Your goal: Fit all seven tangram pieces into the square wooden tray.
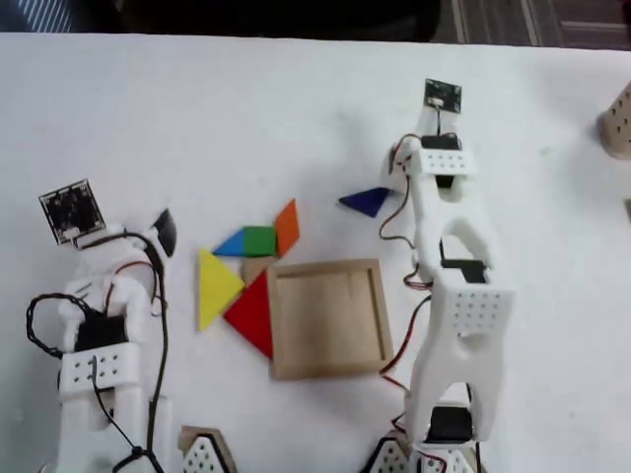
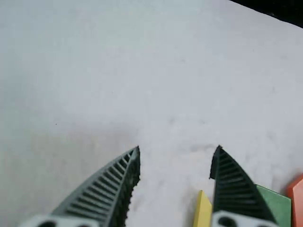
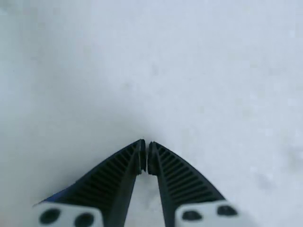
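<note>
High view: tray (image 1: pixel 325 317) has nothing in it; red triangle (image 1: pixel 254 313) touches its left edge, yellow triangle (image 1: pixel 215 286) beside that. Left hand (image 2: pixel 177 153) wide open, empty, near yellow, prob. set to grab. Right hand (image 3: pixel 146 144) pinched closed on nothing, by dark blue triangle (image 1: pixel 366 201), maybe to nudge it.

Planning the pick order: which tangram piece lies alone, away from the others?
The dark blue triangle, lying by itself beyond the wooden tray. The other coloured pieces crowd together at the tray's left side.
</note>
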